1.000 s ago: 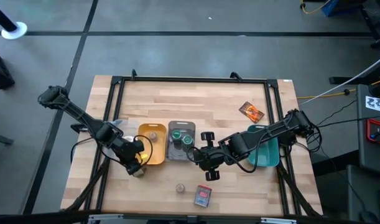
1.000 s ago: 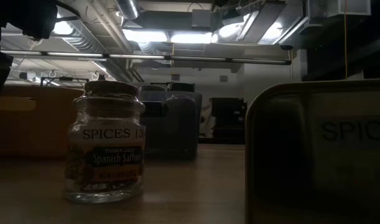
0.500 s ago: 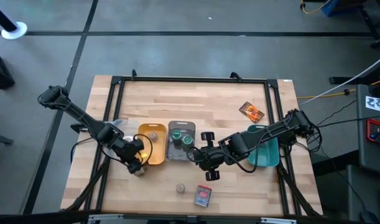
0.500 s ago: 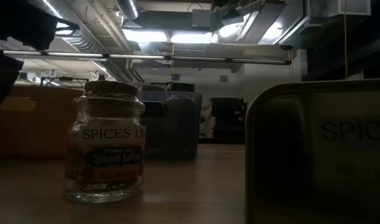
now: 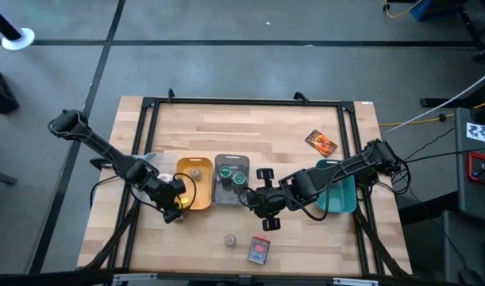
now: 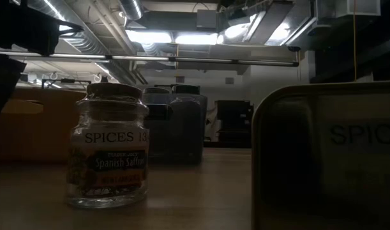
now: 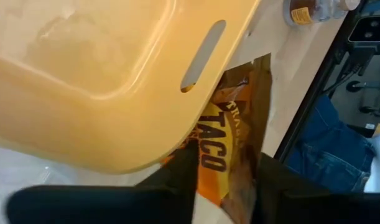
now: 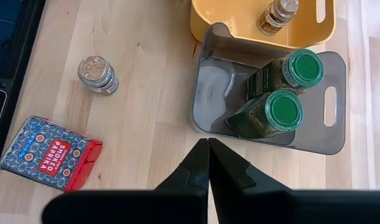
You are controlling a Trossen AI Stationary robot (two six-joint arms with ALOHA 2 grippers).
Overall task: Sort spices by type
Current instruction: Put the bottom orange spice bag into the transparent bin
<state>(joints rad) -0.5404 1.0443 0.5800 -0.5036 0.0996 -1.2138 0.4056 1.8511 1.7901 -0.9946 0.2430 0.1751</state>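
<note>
My left gripper point(image 5: 172, 210) is closing on a brown-orange taco packet point(image 7: 230, 124) at the near left corner of the yellow tray point(image 5: 201, 199). A tan-grey jar point(image 5: 194, 171) stands in that tray. Two green-lidded jars point(image 8: 283, 93) lie in the grey tray point(image 5: 222, 191). My right gripper point(image 8: 207, 158) is shut and empty just right of the grey tray. A second tan-grey jar point(image 5: 230, 239) and a red box point(image 5: 259, 250) sit on the table near the front edge. A second packet point(image 5: 321, 143) lies at the far right. My left gripper has the near end of the taco packet point(image 7: 222, 163) between its two fingers point(image 7: 180, 177). The packet's far end reaches to the yellow tray's rim point(image 7: 196, 118), below the handle slot. I cannot tell whether the packet is clear of the table.
A teal tray point(image 5: 341, 199) stands under the right arm. A clear tray point(image 5: 149, 164) lies left of the yellow one. In the low view the jar point(image 6: 107, 147) and the red box point(image 6: 325, 160) stand close to the camera. The table's far half is mostly bare wood.
My left gripper has opened a little and is now closing on the packet.
</note>
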